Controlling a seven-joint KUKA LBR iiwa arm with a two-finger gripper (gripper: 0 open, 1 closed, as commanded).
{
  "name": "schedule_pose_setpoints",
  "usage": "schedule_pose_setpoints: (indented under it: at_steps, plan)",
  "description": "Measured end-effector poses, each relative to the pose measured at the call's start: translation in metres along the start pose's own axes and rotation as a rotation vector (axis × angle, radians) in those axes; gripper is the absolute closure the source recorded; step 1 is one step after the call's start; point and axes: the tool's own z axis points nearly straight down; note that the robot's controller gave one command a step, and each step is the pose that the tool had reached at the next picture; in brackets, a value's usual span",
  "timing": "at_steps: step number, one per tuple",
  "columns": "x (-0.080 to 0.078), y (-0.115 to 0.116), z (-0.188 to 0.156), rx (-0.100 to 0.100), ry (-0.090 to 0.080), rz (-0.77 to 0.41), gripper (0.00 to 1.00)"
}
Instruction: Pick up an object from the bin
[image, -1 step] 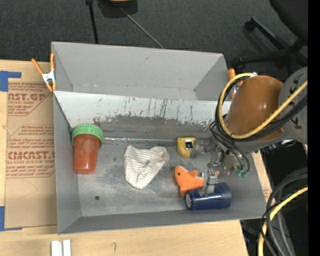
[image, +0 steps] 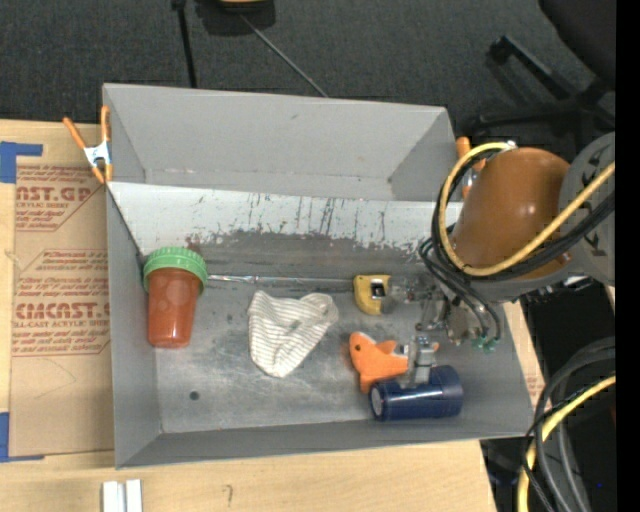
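My gripper (image: 422, 358) hangs low at the near right of the grey bin (image: 280, 140), just beside an orange plastic piece (image: 372, 362) on its left and a dark blue cylinder (image: 418, 398) lying on its side nearer. Apart or together, I cannot tell. To pick cleanly, I judge I should centre on one of the two, not straddle both. Leftward lie a small yellow thing (image: 369, 293), a crumpled white cloth (image: 287, 328) and a green-lidded red jar (image: 173, 298). None bears writing I can read.
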Motion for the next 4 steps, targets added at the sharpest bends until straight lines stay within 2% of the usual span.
schedule_pose_setpoints:
  at_steps: [1, 2, 3, 4]
  plan:
    - [0.0, 0.0, 0.001, 0.0, -0.001, -0.001, 0.0]
    - [0.002, -0.002, 0.045, 0.0, 0.002, -0.044, 0.0]
    - [-0.001, 0.005, 0.055, -0.001, 0.002, -0.049, 0.0]
    - [-0.008, 0.008, 0.121, -0.002, -0.004, 0.071, 1.0]
